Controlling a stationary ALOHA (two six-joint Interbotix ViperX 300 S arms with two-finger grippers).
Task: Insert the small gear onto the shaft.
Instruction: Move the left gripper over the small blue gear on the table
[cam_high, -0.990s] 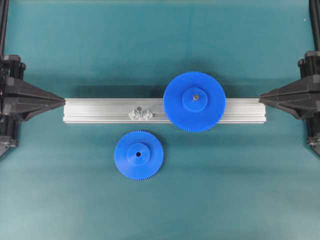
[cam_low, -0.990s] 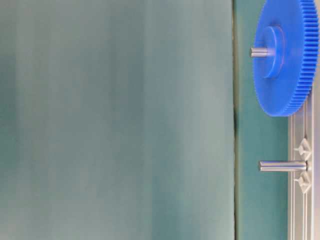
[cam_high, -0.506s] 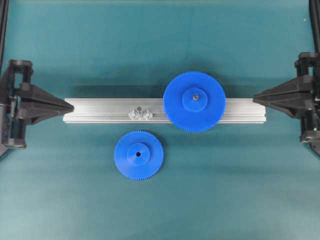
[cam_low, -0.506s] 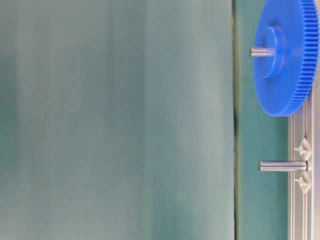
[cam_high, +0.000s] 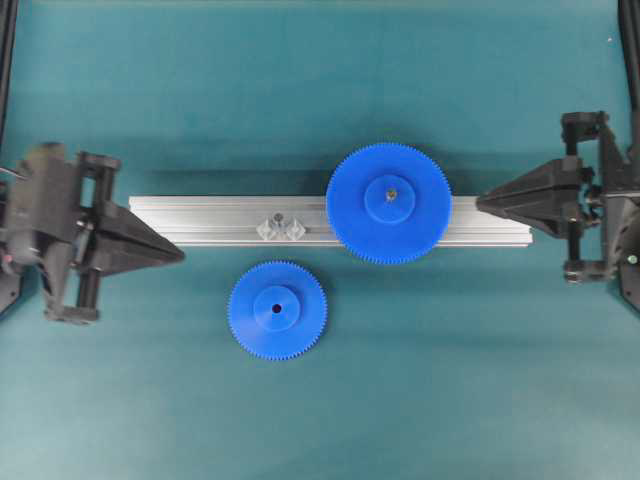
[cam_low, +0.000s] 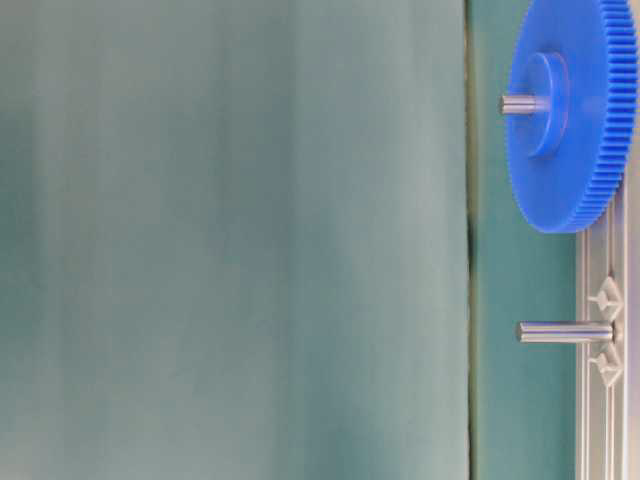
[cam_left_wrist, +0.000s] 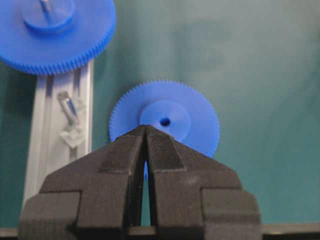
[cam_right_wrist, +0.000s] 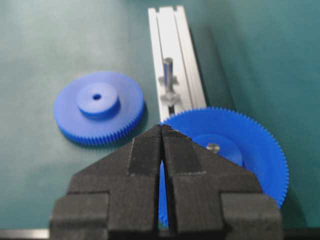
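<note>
Teal table surface (cam_high: 320, 80) fills the overhead frame. Aluminium rail (cam_high: 210, 220) lies flat across the centre, left to right. Small gear (cam_high: 277, 309) lies flat directly on the table, just below the rail, left of centre.

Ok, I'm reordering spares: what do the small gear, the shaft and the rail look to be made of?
Small gear: likely moulded plastic, uniform matte blue with fine even teeth.
Shaft: seemingly polished metal, silvery with bright streaks along its length.
Rail: probably extruded aluminium, pale brushed grey with lengthwise grooves.
</note>
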